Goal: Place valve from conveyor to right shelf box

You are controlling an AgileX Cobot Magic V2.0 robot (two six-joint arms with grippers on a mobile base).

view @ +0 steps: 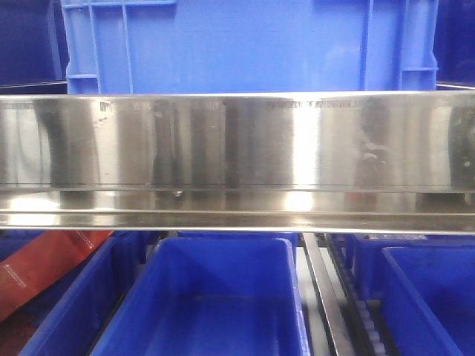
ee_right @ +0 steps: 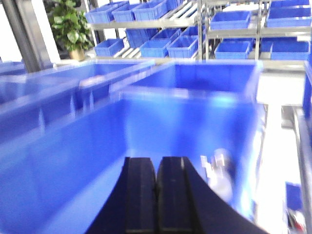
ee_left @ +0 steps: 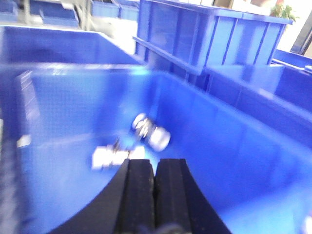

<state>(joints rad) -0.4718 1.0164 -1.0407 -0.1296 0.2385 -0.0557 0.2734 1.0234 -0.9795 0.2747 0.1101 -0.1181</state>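
Black fingertips of the left gripper (ee_left: 154,183) press together with nothing between them, above a blue bin (ee_left: 234,161) holding two blurred metal valves (ee_left: 151,131) on its floor (apart from the pads); the right gripper (ee_right: 156,187) is likewise pinched closed, a valve (ee_right: 220,170) just right of it in its own blue box (ee_right: 73,161)

A brushed steel shelf rail (view: 237,141) spanned the front view. Behind stood metal racks (ee_right: 204,22) stocked with blue bins (ee_right: 168,47), and a potted plant (ee_right: 68,27) in bright daylight.
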